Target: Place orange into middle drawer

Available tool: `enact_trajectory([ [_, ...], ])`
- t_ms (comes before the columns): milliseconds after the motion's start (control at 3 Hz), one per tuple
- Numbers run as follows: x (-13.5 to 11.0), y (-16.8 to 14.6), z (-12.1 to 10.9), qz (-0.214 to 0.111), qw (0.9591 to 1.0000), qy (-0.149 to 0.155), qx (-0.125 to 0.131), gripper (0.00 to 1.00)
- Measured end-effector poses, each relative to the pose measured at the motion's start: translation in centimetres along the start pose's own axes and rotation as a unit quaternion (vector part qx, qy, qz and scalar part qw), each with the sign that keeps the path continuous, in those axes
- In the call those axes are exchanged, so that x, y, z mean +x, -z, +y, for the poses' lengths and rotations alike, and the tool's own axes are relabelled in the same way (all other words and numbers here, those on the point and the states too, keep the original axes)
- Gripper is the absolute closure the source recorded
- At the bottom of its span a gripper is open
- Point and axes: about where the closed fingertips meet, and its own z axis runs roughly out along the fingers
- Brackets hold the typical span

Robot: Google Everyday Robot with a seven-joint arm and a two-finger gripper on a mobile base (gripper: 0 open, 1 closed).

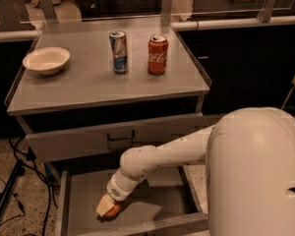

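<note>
The middle drawer [157, 215] is pulled out at the bottom of the view, a shallow grey box with a flat floor. The orange [112, 210] is held above the drawer floor at its left front, mostly hidden by my gripper [105, 208]. My white arm reaches down from the right into the drawer, and the gripper holds the orange.
On the grey cabinet top stand a white bowl [45, 59] at the left, a blue can [118, 51] and a red cola can [157, 54] in the middle. A drawer front with a dark loop handle [120, 139] is above the open drawer. Cables [10, 181] lie at left.
</note>
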Motion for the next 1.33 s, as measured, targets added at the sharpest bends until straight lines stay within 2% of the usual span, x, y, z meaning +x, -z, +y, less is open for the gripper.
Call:
enact_trajectory([
  [1000, 2.2, -4.4, -4.8, -0.001, 0.9993, -0.034, 0.014, 1.0],
  [1333, 2.9, -5.5, -5.5, 0.001, 0.999, -0.042, 0.014, 1.0],
])
